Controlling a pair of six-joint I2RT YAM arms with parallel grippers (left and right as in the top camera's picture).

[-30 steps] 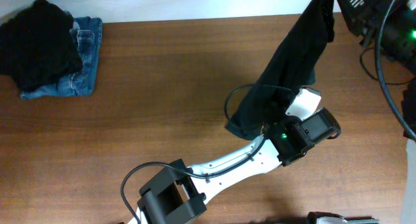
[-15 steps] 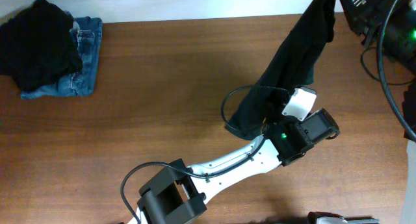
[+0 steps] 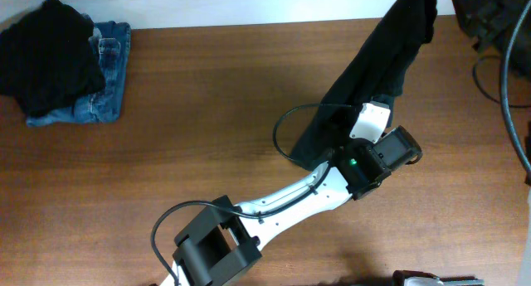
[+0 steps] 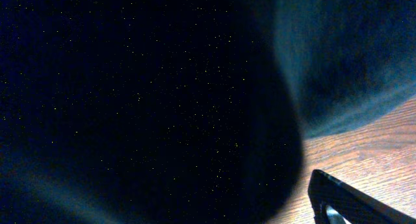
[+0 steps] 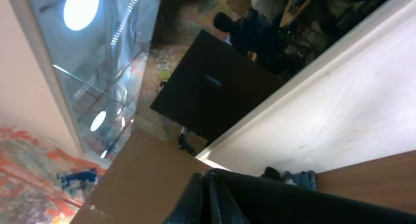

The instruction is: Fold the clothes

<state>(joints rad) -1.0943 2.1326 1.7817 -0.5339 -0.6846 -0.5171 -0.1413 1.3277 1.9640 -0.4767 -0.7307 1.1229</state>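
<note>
The wooden table (image 3: 207, 112) is filling most of the overhead view. The dark T-shirt (image 3: 377, 70) is hanging in a long bunched strip. Its top end is rising past the upper right edge of the frame, and its lower end is trailing onto the wood right of centre. The left arm (image 3: 290, 199) is reaching diagonally from the bottom of the frame up to the right. At upper left a black garment (image 3: 46, 54) is lying on folded blue jeans (image 3: 104, 79).

The left gripper (image 3: 348, 137) is sitting at the shirt's lower end with its jaws spread wide. In the left wrist view dark cloth is filling nearly everything, with one finger (image 4: 348, 199) showing at lower right over bare wood. In the right wrist view the right gripper (image 5: 209, 197) is pinching closed on the shirt's edge.
</note>
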